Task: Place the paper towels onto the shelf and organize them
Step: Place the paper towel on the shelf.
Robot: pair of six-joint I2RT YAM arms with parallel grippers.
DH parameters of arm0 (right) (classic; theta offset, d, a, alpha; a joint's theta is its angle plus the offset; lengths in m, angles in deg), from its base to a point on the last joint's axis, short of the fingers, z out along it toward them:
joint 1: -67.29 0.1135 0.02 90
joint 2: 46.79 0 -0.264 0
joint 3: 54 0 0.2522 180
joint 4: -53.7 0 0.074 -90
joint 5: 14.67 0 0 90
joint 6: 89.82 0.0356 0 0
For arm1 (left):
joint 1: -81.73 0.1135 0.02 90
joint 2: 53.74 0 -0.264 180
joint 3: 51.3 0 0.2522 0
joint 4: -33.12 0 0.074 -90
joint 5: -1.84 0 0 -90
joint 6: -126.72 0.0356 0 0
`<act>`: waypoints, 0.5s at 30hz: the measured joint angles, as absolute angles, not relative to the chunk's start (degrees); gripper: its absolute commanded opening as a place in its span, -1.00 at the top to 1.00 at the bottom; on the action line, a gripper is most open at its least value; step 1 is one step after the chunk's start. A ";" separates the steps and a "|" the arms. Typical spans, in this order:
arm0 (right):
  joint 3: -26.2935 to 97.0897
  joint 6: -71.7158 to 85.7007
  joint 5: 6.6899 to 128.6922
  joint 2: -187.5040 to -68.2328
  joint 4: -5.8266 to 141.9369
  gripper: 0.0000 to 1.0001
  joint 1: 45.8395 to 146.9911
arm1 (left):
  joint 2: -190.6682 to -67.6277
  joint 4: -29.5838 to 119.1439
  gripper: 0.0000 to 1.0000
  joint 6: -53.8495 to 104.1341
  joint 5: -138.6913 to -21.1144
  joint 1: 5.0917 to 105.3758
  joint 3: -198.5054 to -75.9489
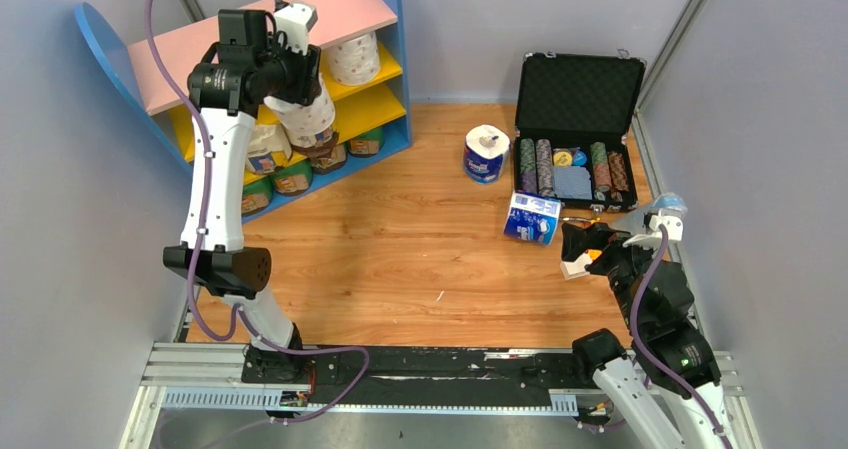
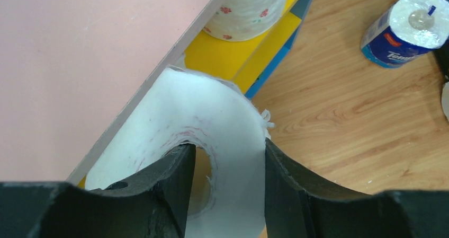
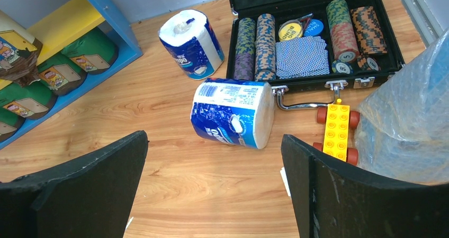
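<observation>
White hollow-core roll (image 2: 222,121) clamped in left pincer (image 2: 227,190) at shelf (image 1: 330,14) front; two blue-wrapped rolls ahead of right pincer (image 3: 214,190): one upright (image 3: 191,43), one toppled (image 3: 233,112).

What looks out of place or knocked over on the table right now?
One blue-wrapped roll lies tipped on its side by the case, while its twin stands upright. A yellow toy car also sits by the case handle, unrelated to the towels.

l gripper (image 2: 227,195) clamps white roll (image 2: 212,116) by shelf (image 2: 79,63).
</observation>
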State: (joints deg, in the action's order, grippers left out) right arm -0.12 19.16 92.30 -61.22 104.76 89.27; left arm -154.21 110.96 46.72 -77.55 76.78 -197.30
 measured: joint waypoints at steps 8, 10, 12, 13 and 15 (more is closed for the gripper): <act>-0.12 19.16 92.37 -61.22 104.76 -1.00 89.29 | -153.01 110.17 0.11 47.25 -77.79 76.76 -195.86; -0.12 19.16 92.37 -61.22 104.76 -1.00 89.27 | -154.67 112.92 0.16 47.57 -76.87 76.87 -199.12; -0.12 19.16 92.37 -61.22 104.76 -1.00 89.27 | -156.79 115.39 0.18 47.60 -76.04 77.00 -202.64; -0.12 19.16 92.37 -61.22 104.76 -1.00 89.27 | -157.99 116.51 0.19 47.57 -75.67 77.07 -204.36; -0.12 19.16 92.37 -61.22 104.76 -1.00 89.27 | -159.45 117.95 0.21 47.51 -75.04 77.11 -206.37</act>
